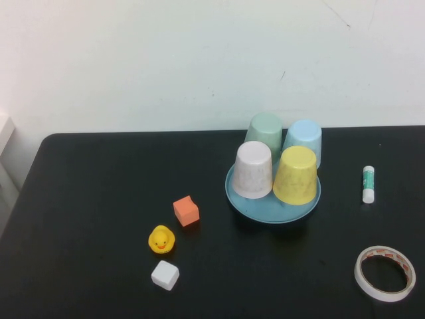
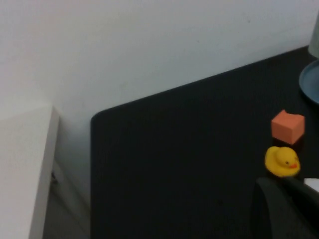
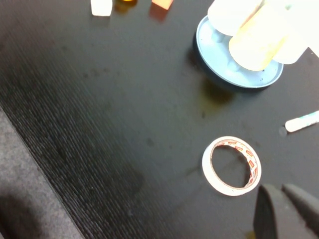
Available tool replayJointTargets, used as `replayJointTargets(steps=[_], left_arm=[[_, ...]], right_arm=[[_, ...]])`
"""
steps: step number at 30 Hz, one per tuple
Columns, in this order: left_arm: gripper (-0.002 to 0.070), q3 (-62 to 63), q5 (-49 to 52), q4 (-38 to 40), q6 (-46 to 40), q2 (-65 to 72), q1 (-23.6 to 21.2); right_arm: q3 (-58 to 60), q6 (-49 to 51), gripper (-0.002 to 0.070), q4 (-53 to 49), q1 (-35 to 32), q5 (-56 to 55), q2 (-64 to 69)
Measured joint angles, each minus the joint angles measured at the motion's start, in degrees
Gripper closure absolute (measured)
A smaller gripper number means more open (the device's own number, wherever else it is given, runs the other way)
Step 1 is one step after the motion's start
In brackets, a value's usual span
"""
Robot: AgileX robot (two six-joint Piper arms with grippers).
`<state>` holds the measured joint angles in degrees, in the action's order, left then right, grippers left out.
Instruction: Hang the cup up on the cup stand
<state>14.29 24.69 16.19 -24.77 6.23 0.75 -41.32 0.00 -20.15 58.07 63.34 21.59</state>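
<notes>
Both grippers sit closed and empty, neither visible from above, where the cup [image 1: 295, 175] rests upside down on the near-right of the cup stand [image 1: 265, 209], right of centre on the table [image 1: 93, 219], touching a pale pink cup [image 1: 253, 170], with a green cup [image 1: 265, 133] and a light blue cup [image 1: 303, 141] behind; the job looks done. From the left wrist, the left gripper [image 2: 291, 199] hovers near the rubber duck [image 2: 282, 161] and orange cube [image 2: 287, 126]; a careless sweep could scatter them. From the right wrist, the right gripper [image 3: 286, 206] hangs beside the tape roll [image 3: 232, 165]; moving toward the crowded stand risks toppling cups.
</notes>
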Motion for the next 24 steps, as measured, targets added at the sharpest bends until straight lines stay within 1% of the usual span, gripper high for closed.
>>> replayJointTargets(steps=[2,5,7,9,11,14,17,19,22,24], left_arm=[[0.0675,-2.94,-4.21,-2.52,1.51,-2.21,0.00],[0.0675,-8.45,-13.09,-8.56,4.09,-5.26,0.00],[0.0675,-12.70,-18.77,-12.00,7.20,-6.31,0.00],[0.0675,-15.16,-20.90,-13.87,11.31,-6.71,0.00],[0.0675,-15.33,-18.31,-15.18,14.74,-6.71,0.00],[0.0675,-15.33,-12.65,-17.50,16.49,-6.79,0.00],[0.0675,-15.33,-7.49,-18.00,18.64,-6.79,0.00],[0.0675,-15.33,-6.88,-17.63,20.66,-6.79,0.00],[0.0675,-15.33,-6.76,-17.19,26.46,-6.83,0.00],[0.0675,-15.33,-6.72,-17.16,27.93,-6.83,0.00]], right_arm=[[0.00,0.00,0.0678,0.00,0.00,0.00,-0.08],[0.00,0.00,0.0678,0.00,0.00,0.00,-0.08],[0.00,0.00,0.0678,0.00,0.00,0.00,-0.08],[0.00,0.00,0.0678,0.00,0.00,0.00,-0.08],[0.00,0.00,0.0678,0.00,0.00,0.00,-0.08],[0.00,0.00,0.0678,0.00,0.00,0.00,-0.08],[0.00,0.00,0.0678,-0.05,0.00,0.00,-0.08],[0.00,0.00,0.0678,-0.14,0.00,0.00,-0.08],[0.00,0.00,0.0678,-0.14,0.00,0.00,-0.08],[0.00,0.00,0.0678,-0.14,0.00,0.00,-0.08]])
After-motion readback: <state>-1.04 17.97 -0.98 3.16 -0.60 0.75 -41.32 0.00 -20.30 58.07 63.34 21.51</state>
